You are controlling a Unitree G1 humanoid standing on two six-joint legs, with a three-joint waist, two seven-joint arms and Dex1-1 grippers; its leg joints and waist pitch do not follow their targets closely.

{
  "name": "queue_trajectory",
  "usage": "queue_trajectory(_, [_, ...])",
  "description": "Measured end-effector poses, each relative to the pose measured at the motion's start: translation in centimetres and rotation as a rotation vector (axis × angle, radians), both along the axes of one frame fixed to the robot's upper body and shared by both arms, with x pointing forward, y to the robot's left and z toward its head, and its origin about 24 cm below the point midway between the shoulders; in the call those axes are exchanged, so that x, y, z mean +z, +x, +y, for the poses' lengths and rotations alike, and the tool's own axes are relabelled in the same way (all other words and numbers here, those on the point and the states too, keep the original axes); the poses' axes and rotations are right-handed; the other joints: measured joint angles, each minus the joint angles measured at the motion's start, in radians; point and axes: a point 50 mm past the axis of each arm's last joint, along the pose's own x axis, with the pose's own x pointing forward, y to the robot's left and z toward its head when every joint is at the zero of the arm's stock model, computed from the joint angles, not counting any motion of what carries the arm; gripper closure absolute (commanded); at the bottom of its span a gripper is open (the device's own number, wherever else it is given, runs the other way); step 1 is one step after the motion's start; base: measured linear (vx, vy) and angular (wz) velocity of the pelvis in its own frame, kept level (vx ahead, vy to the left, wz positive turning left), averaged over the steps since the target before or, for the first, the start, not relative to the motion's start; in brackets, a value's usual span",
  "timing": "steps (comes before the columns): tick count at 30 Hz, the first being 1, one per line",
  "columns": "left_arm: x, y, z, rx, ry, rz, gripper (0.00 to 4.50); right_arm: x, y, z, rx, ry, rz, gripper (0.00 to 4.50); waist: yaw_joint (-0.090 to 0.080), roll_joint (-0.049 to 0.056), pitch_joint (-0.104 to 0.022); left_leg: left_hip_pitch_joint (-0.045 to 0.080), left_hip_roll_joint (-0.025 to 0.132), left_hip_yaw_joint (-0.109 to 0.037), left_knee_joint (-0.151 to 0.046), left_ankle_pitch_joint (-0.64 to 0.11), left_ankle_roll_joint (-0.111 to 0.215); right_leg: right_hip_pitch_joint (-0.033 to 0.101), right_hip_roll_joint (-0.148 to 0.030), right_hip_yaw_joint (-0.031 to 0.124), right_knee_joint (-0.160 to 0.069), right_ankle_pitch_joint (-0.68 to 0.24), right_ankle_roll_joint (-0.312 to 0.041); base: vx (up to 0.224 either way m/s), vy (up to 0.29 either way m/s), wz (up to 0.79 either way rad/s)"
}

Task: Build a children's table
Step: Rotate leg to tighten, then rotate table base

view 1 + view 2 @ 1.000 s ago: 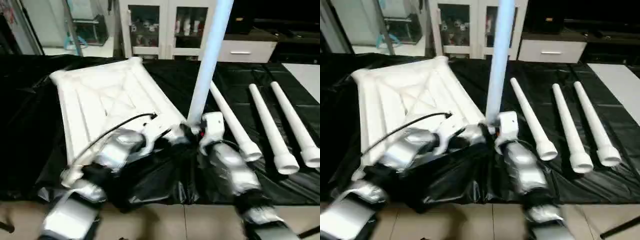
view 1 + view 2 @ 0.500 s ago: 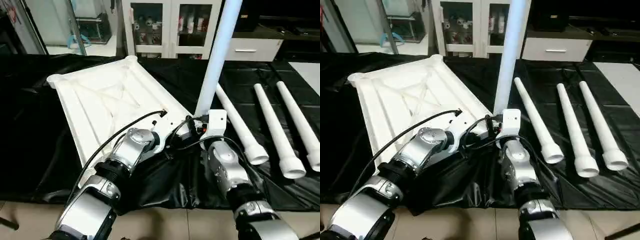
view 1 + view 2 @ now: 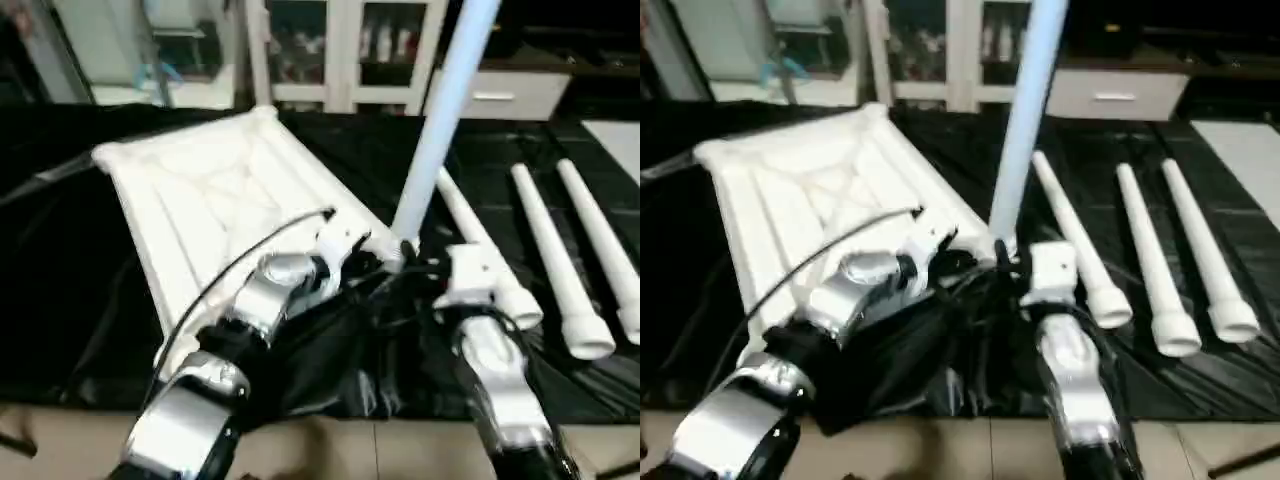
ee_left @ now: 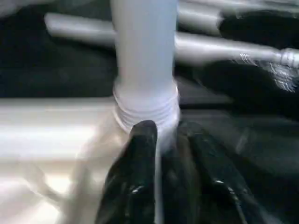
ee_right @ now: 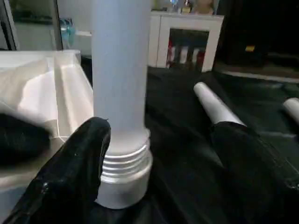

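Right wrist view: the right gripper [image 5: 154, 163] stands spread wide around the base of the upright leg [image 5: 120, 70], grasping nothing.

Its black fingers [image 5: 65, 172] sit on either side of the leg's threaded collar with clear space on one side, so the leg stands on its own in the near corner socket of the tabletop [image 3: 200, 200]. The left gripper [image 4: 168, 158] sits right at the same collar, its fingers nearly together and pressed close to the threads; whether it grips the leg or only touches it, I cannot tell. The tabletop lies ribbed side up on the black cover [image 3: 60, 290]. Three more legs [image 3: 545, 255] lie side by side on the cover, near the robot's right arm. By my judgement one leg of four is fitted, perhaps not fully tightened, and three remain.
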Motion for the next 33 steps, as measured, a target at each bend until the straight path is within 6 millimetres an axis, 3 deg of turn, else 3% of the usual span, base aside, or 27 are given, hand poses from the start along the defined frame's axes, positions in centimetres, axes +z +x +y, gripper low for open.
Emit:
queue_trajectory(4, [1.8, -0.4, 4.7, 0.005, 0.009, -0.081, 3.04, 0.6, -1.2, 0.7, 0.139, -0.032, 0.012, 0.72, -0.007, 0.003, -0.001, 0.001, 0.001, 0.0, -0.006, 0.0, 0.0, -0.001, 0.002, -0.001, 0.0, -0.004, 0.002, 0.0, 0.0, 0.0])
queue_trajectory(6, [2.1, -0.4, 6.9, 0.032, 0.04, -0.084, 2.71, 0.5, -1.5, 1.2, 0.224, -0.045, 0.042, 0.72, -0.009, 0.004, 0.0, 0.0, 0.001, 0.0, -0.006, 0.0, 0.0, -0.001, 0.002, -0.001, 0.0, -0.004, 0.002, 0.0, 0.0, 0.0])
queue_trajectory(12, [3.0, -0.5, 14.8, 0.216, 0.153, -0.08, 2.71, -0.4, -3.2, 2.0, 0.46, -0.104, 0.155, 0.72, -0.011, -0.001, 0.0, 0.001, 0.001, 0.0, -0.005, 0.0, -0.001, 0.0, 0.002, 0.0, 0.0, -0.004, 0.001, 0.0, 0.0, 0.0])
queue_trajectory(20, [1.4, -1.9, 19.9, 0.426, 0.381, -0.007, 2.71, -0.3, -3.5, 0.7, 0.533, -0.188, 0.202, 0.72, 0.0, -0.019, 0.004, 0.003, 0.0, 0.0, -0.003, 0.0, -0.002, 0.002, 0.002, 0.002, 0.001, -0.004, 0.002, 0.0, 0.0, 0.0])
queue_trajectory(22, [1.4, -1.9, 20.6, 0.468, 0.43, -0.015, 2.71, -0.3, -3.5, 0.7, 0.557, -0.195, 0.208, 0.72, 0.007, -0.02, 0.004, 0.003, 0.0, 0.0, -0.002, 0.0, -0.002, 0.003, 0.002, 0.003, 0.002, -0.003, 0.002, 0.0, 0.0, 0.0])
queue_trajectory(25, [2.3, -2.3, 23.8, 0.616, 0.53, -0.006, 2.71, -0.3, -3.4, -0.4, 0.546, -0.233, 0.23, 0.72, 0.005, -0.022, 0.004, 0.004, 0.0, 0.0, -0.002, 0.0, -0.002, 0.003, 0.002, 0.003, 0.002, -0.003, 0.002, 0.0, 0.0, 0.0])
queue_trajectory(28, [2.9, -2.6, 25.5, 0.679, 0.637, -0.017, 2.71, -0.3, -3.3, -0.7, 0.537, -0.231, 0.239, 0.72, 0.01, -0.023, 0.004, 0.004, 0.001, 0.0, -0.002, 0.0, -0.002, 0.003, 0.002, 0.003, 0.003, -0.003, 0.002, 0.0, 0.0, 0.0])
queue_trajectory(33, [2.9, -3.4, 27.3, 0.715, 0.777, 0.002, 2.71, -0.9, -2.9, -0.5, 0.524, -0.231, 0.277, 0.72, 0.014, -0.023, 0.004, 0.005, 0.0, 0.0, -0.002, 0.0, -0.002, 0.004, 0.002, 0.003, 0.003, -0.002, 0.001, 0.0, 0.0, 0.0])
